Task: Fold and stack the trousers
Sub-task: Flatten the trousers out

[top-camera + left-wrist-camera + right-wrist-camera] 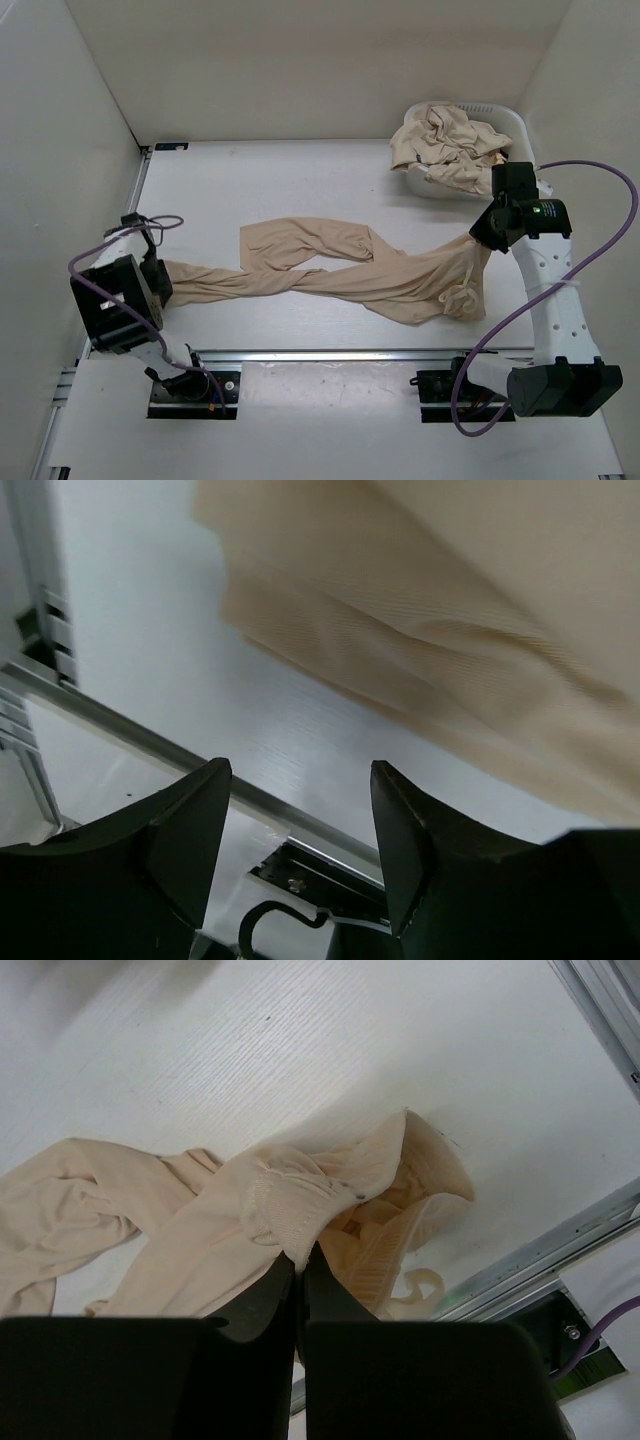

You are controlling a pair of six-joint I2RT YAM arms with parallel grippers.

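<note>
Left end effector (300, 820) gaping, holding nothing; right end effector (300, 1270) pinching trousers (340, 265) sprawling across counter (260, 180).

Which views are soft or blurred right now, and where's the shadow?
Top external: sharp, even light, faint shadows under the trousers. Left wrist: cloth looks smeared and soft, left gripper fingers dark. Right wrist: right gripper fingers dark, soft shadow behind the waistband, table grain crisp.

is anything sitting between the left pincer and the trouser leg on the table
Nothing visible. The left pincer stands open right at the leg end of the trousers, with only bare table in between.
</note>
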